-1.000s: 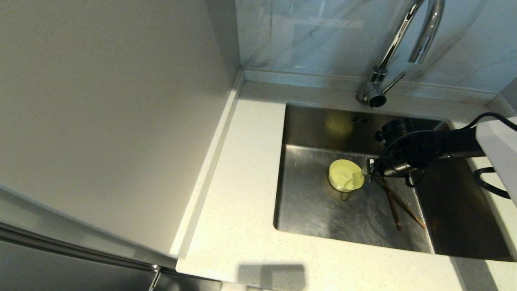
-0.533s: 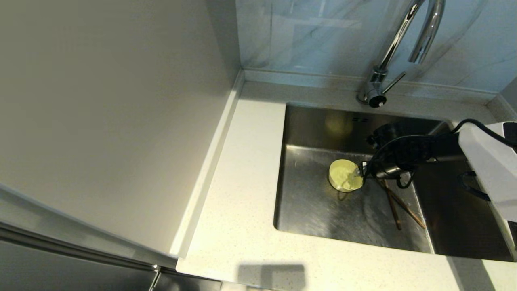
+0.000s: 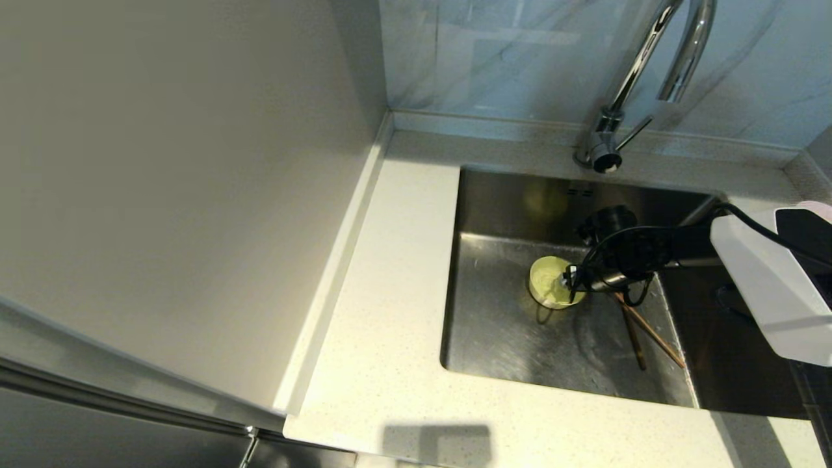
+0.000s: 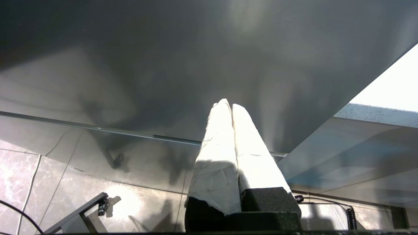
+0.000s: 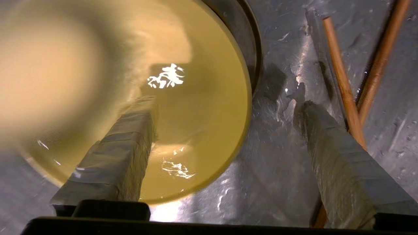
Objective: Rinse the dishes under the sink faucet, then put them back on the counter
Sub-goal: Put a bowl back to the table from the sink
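Stainless-steel sink (image 3: 494,338) holds the yellow-green bowl (image 3: 549,281) on its floor near the drain, with the chopsticks (image 3: 640,335) lying crossed just beside it toward the right wall. Right hand (image 5: 225,120) is spread apart, straddling the bowl's rim, one finger (image 5: 120,147) inside, the other outside between rim and chopsticks. Left hand (image 4: 231,107), fingers pressed together, sits parked below the surface (image 3: 383,338).

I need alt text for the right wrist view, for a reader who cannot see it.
The open right end effector straddles the rim of the yellow-green bowl in the sink, one finger inside and one outside. Two brown chopsticks lie beside the outer finger.
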Tool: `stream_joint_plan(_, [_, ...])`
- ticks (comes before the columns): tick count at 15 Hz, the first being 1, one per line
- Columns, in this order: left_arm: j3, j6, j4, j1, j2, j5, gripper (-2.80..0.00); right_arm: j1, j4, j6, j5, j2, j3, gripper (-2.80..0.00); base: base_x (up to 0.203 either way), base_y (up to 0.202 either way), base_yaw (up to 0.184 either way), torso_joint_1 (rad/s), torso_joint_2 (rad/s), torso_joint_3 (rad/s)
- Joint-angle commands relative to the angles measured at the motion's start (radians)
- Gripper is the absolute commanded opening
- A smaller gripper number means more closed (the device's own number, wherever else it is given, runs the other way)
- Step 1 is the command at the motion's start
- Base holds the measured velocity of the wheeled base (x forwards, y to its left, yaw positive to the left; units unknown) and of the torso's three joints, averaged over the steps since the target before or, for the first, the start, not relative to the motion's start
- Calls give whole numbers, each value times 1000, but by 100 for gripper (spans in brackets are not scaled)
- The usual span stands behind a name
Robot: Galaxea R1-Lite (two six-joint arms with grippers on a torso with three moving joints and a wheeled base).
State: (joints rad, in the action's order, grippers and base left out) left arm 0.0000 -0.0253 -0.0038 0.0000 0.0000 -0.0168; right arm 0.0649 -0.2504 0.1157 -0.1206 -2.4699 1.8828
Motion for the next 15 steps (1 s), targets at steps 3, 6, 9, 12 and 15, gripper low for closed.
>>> stream_joint_plan(3, [0,-1,-1,0,-3,0,-280,1,-1,-2,0,-26,18,-280,0,0,0,0,0,0])
stream_joint_plan(6, [0,-1,-1,0,-3,0,-280,1,-2,-2,1,-32,16,-280,0,0,0,0,0,0])
stream_joint_plan(9, [0,-1,-1,0,-3,0,-280,0,-3,-2,4,-37,15,-280,0,0,0,0,0,0])
stream_joint_plan(12, [0,-1,-1,0,-3,0,-280,0,-1,-2,4,-34,21,-280,0,0,0,0,0,0])
stream_joint_plan(15, [0,-1,-1,0,-3,0,-280,-11,-1,-2,2,-22,34,-280,0,0,0,0,0,0])
